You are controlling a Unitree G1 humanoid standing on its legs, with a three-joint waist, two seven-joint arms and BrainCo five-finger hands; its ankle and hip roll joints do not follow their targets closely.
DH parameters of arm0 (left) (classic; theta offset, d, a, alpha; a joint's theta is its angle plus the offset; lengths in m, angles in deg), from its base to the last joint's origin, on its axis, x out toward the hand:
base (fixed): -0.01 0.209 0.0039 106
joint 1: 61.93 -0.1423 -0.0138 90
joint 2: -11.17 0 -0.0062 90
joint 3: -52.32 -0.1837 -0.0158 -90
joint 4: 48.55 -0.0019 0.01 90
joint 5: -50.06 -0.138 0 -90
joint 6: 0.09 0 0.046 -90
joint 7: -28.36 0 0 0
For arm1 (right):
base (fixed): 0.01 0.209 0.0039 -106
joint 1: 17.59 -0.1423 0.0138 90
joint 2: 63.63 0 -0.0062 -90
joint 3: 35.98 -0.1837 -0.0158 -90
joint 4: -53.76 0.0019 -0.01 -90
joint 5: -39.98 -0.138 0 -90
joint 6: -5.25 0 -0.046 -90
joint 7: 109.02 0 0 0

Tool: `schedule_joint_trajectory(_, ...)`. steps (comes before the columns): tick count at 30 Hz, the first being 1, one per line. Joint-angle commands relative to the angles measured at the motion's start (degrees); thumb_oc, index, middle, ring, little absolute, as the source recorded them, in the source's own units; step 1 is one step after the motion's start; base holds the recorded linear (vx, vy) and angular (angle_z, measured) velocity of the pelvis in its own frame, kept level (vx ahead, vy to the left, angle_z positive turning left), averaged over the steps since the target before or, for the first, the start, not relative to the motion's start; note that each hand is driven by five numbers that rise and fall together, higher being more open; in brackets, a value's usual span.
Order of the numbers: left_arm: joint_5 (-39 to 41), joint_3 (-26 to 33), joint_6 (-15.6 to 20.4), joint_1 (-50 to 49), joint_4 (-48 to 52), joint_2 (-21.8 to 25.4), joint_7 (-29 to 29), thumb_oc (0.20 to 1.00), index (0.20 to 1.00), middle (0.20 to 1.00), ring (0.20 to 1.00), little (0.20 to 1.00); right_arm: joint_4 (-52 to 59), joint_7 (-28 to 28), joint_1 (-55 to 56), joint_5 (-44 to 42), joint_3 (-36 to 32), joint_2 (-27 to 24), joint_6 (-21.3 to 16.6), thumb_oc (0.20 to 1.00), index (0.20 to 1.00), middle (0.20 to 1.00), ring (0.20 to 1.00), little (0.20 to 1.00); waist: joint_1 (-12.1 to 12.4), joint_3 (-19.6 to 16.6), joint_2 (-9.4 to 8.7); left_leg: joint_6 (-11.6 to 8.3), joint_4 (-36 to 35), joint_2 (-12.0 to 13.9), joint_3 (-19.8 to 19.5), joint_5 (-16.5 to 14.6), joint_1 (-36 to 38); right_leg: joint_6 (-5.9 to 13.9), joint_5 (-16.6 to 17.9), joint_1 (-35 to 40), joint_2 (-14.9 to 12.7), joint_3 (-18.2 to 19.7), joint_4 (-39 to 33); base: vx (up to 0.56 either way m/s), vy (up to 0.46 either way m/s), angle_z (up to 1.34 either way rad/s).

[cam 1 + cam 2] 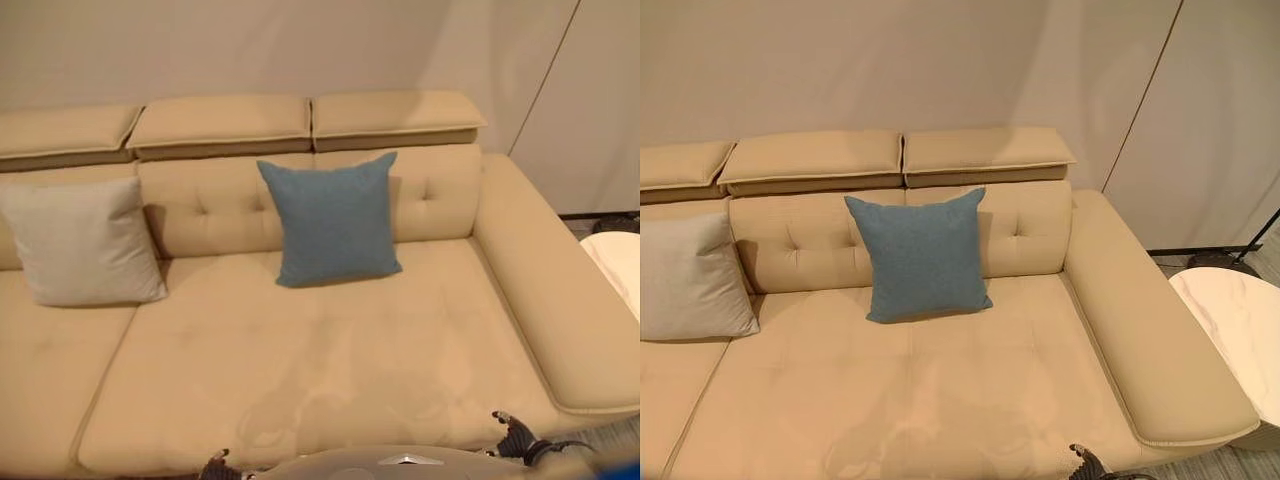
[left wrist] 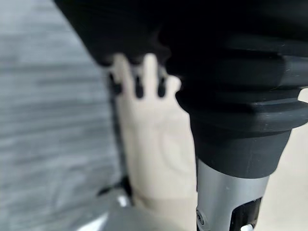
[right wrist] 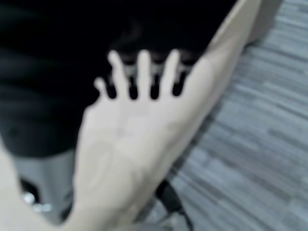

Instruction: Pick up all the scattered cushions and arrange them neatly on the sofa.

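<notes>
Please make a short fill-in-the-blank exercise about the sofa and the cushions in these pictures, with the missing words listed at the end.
1. The blue cushion leans upright against the sofa's ____.
2. The second cushion, at the robot's left of the blue one, has a light ____ colour.
3. Beyond the sofa's armrest, on the robot's right, stands a small ____ with a pale round top.

Missing words: backrest; grey; table
</notes>
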Motion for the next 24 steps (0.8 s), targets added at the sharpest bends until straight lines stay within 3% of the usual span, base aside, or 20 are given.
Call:
schedule_joint_trajectory(1,-0.24,1.14,0.47,3.42,1.74,3.19,0.33,1.000,1.000,1.000,1.000,1.000,0.56,-0.99,-4.23,-0.06,1.11,0.36,-0.04,1.000,1.000,1.000,1.000,1.000,-0.24,4.11,-3.92,-4.94,1.80,0.91,0.76,1.80,2.58,2.18,2.12,0.48,0.92,0.69,-1.99,-0.19,-0.128,0.02)
schedule_joint_trajectory(4,0.64,0.53,0.34,5.15,1.86,2.99,0.60,1.000,1.000,1.000,1.000,1.000,-0.88,-1.46,-5.02,-1.48,0.91,0.74,0.23,1.000,1.000,1.000,1.000,1.000,-0.39,5.18,-4.68,-5.47,5.06,1.48,-0.26,2.62,-1.59,1.72,2.75,-0.29,1.52,0.07,-4.01,-0.27,-0.137,0.35)
schedule_joint_trajectory(6,1.18,0.02,0.37,6.76,1.07,2.39,0.56,1.000,1.000,1.000,1.000,1.000,-1.91,-1.72,-5.91,-1.94,1.15,0.89,0.50,1.000,1.000,1.000,1.000,1.000,-0.82,5.94,-6.53,-4.18,15.38,-1.06,-1.41,-3.02,-2.26,1.30,4.57,-2.28,0.22,0.47,-3.94,-0.25,-0.088,0.35)
schedule_joint_trajectory(10,2.58,-0.01,0.31,7.01,0.91,1.07,0.22,1.000,1.000,1.000,1.000,1.000,-3.46,-1.84,-6.20,-1.82,0.48,1.30,1.20,1.000,1.000,1.000,1.000,1.000,-2.36,4.53,-6.45,-3.39,19.34,-3.54,-1.99,-7.91,1.76,1.42,6.61,-4.82,-0.25,1.55,-3.46,-0.11,0.039,0.27)
schedule_joint_trajectory(13,2.73,-0.51,0.11,7.50,1.10,0.68,0.52,1.000,1.000,1.000,1.000,1.000,-4.03,-1.76,-6.28,-2.18,0.12,1.82,1.83,1.000,1.000,1.000,1.000,1.000,-3.77,4.21,-4.99,-2.54,13.20,-4.69,-2.36,-9.66,6.71,2.59,7.85,-7.54,-0.49,1.54,-2.01,-0.13,0.145,0.12)
schedule_joint_trajectory(15,3.20,-0.67,0.08,8.07,1.39,0.41,0.73,1.000,1.000,1.000,1.000,1.000,-4.32,-1.77,-6.54,-2.43,-0.04,2.42,2.04,1.000,1.000,1.000,1.000,1.000,-4.17,4.60,-5.09,-1.39,9.72,-6.08,-2.31,-11.70,7.14,3.42,9.76,-9.19,-1.67,2.03,-1.51,-0.21,0.201,0.11)
schedule_joint_trajectory(16,3.89,-0.53,0.23,8.33,1.55,0.39,0.82,1.000,1.000,1.000,1.000,1.000,-4.21,-1.99,-7.36,-2.01,-0.27,2.87,2.36,1.000,1.000,1.000,1.000,1.000,-3.86,5.38,-5.49,-0.17,8.10,-7.67,-2.23,-12.58,6.96,4.86,11.93,-10.88,-3.01,1.98,-1.58,-0.20,0.191,0.10)
schedule_joint_trajectory(21,3.27,0.06,0.63,8.18,1.79,1.05,1.21,1.000,1.000,1.000,1.000,1.000,-4.90,-1.96,-8.79,-1.30,-0.25,3.83,2.87,1.000,1.000,1.000,1.000,1.000,-2.75,6.48,-5.68,0.93,6.07,-8.87,-1.21,-11.86,6.72,6.93,14.38,-12.75,-5.73,0.97,-2.06,-0.19,0.154,-0.32)
schedule_joint_trajectory(23,3.00,-0.13,0.71,8.34,1.91,2.01,1.13,1.000,1.000,1.000,1.000,1.000,-4.80,-1.61,-9.43,-1.52,0.14,4.39,3.03,1.000,1.000,1.000,1.000,1.000,-3.16,7.12,-5.54,1.62,5.96,-8.48,-1.41,-10.92,6.04,6.91,13.27,-14.13,-5.24,6.25,1.53,-0.24,0.099,-0.21)
schedule_joint_trajectory(24,2.37,-0.46,0.79,8.33,1.81,2.76,1.33,1.000,1.000,1.000,1.000,1.000,-4.49,-1.63,-9.84,-1.63,0.69,4.48,2.91,1.000,1.000,1.000,1.000,1.000,-2.46,7.13,-5.16,2.28,6.30,-8.25,-1.10,-9.95,4.70,5.61,9.99,-12.61,-4.51,6.70,5.45,-0.29,0.114,-0.05)
